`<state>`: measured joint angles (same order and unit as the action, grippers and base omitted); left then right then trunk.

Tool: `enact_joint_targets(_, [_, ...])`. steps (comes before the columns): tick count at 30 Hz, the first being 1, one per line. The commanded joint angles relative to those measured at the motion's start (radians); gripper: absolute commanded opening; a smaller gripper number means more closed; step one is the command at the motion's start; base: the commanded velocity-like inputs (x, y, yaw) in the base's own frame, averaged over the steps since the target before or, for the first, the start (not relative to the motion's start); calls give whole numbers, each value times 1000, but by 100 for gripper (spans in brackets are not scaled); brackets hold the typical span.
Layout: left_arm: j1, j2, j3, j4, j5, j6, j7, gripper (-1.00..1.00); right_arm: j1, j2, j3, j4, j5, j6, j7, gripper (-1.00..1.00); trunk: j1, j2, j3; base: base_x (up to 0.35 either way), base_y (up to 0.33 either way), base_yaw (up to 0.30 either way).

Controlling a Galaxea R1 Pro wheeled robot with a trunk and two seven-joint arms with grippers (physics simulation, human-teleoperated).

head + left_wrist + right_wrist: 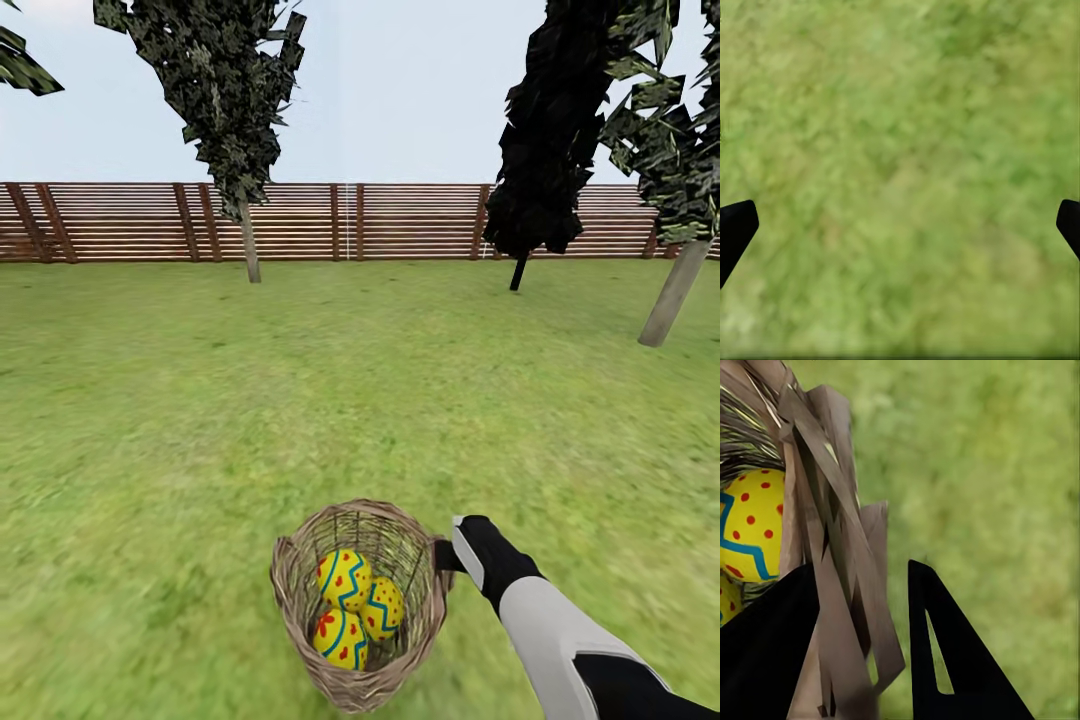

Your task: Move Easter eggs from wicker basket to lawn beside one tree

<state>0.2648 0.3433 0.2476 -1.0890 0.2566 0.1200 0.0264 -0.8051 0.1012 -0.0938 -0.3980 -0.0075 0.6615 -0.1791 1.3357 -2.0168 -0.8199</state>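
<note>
The wicker basket (300, 610) is held above the lawn (300, 400) close in front of me. Three yellow Easter eggs lie inside: one with blue zigzags (343, 578), one with red dots (383, 607), and a third (340, 638) nearest me. My right gripper (445, 555) is at the basket's right rim. In the right wrist view the right gripper (862, 566) has one finger inside and one outside the basket wall (832, 510), shut on it, with an egg (750, 525) just behind. My left gripper (900, 232) hangs open over bare grass.
A tree with a thick pale leaning trunk (675, 290) stands far right. Another pale-trunked tree (250, 240) is at the far left and a dark thin-stemmed one (520, 270) by the brown slatted fence (360, 220). Wide open grass lies between.
</note>
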Motion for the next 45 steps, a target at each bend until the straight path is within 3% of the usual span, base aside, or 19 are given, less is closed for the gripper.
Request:
enact_joint_targets(1, [1,0,-1,-1,10,6,3,100,0,2,-7,-2,-9,4,-4,-100,-4,7,2,0,0,0])
enact_joint_targets(13, [-1,2,-1,71,10,10,3,100,0,9,-7,-4,-9,10,-6,-100,-50,91,40,0,0,-69])
enact_joint_targets(17, [-8,-12,1,70,17,9,6,100,0,10,-6,-4,-9,10,-5,-100,-65,119,53,0,0,-265])
enact_joint_targets(21, [-17,-91,1,71,25,1,94,100,0,13,-6,-4,-9,10,-5,-100,-81,147,65,0,0,-107])
enact_joint_targets(23, [-18,-148,1,71,42,-6,130,100,0,14,-6,-4,-10,10,-4,-100,-88,161,71,0,0,-18])
enact_joint_targets(25, [-20,-198,1,72,76,-11,144,100,0,18,-6,-4,-10,10,-4,-100,-96,175,78,0,0,-6])
enact_joint_targets(27, [-21,-211,1,79,138,-14,147,100,0,21,-6,-4,-10,10,-4,-100,-104,189,84,0,0,-2])
enact_joint_targets(29, [-21,-214,1,114,177,-40,148,100,0,21,-6,-4,-10,9,-4,-100,-111,203,90,0,0,0])
enact_joint_targets(32, [-32,-216,1,175,194,-77,148,100,0,28,-6,-3,-11,8,-3,-100,-115,210,93,0,0,0])
enact_joint_targets(40, [-37,-216,-4,220,188,-147,133,100,0,35,-4,-2,-11,7,-3,-100,-115,210,93,112,0,0])
enact_joint_targets(45, [-37,-216,-6,255,187,-156,133,100,0,40,-4,-2,-11,7,0,-100,-115,210,93,311,0,92])
